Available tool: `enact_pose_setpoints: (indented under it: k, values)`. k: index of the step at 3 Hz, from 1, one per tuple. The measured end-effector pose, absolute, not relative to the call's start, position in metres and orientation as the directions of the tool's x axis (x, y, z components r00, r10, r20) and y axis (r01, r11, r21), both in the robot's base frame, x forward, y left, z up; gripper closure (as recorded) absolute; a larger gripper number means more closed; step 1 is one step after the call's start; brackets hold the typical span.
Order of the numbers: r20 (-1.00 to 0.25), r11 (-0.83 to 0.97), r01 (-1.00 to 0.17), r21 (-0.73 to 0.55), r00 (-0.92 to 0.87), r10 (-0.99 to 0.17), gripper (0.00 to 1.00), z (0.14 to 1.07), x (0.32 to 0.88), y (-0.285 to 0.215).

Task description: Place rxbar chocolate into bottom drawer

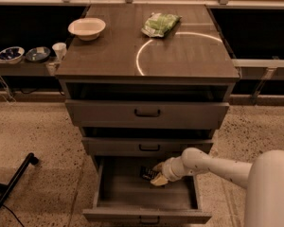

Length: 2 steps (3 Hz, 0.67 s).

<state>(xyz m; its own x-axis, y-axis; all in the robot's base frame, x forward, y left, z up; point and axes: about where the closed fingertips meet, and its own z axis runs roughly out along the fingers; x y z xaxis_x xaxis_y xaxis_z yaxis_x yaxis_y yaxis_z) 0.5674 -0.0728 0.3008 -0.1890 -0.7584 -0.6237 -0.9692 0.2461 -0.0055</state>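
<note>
The bottom drawer (146,215) is pulled open at the foot of the cabinet, and its grey floor shows. My gripper (156,177) reaches in from the right, low inside the drawer near its back middle. It is shut on the rxbar chocolate (146,173), a small black bar with pale lettering that sticks out to the left of the fingers. The bar hangs just above the drawer floor. My white arm (213,164) crosses the drawer's right side.
The top drawer (146,112) and middle drawer (148,147) stand slightly open above. On the cabinet top (189,56) are a white bowl (86,27) and a green bag (160,23). Small bowls (10,54) and a cup (59,50) sit on a left shelf. A black leg (14,183) lies on the floor at left.
</note>
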Motion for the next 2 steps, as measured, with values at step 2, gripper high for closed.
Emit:
enact_pose_setpoints:
  k: [2]
  values:
    - [-0.57, 0.397, -0.916, -0.06, -0.295, -0.767, 0.81, 0.204, 0.59, -0.114]
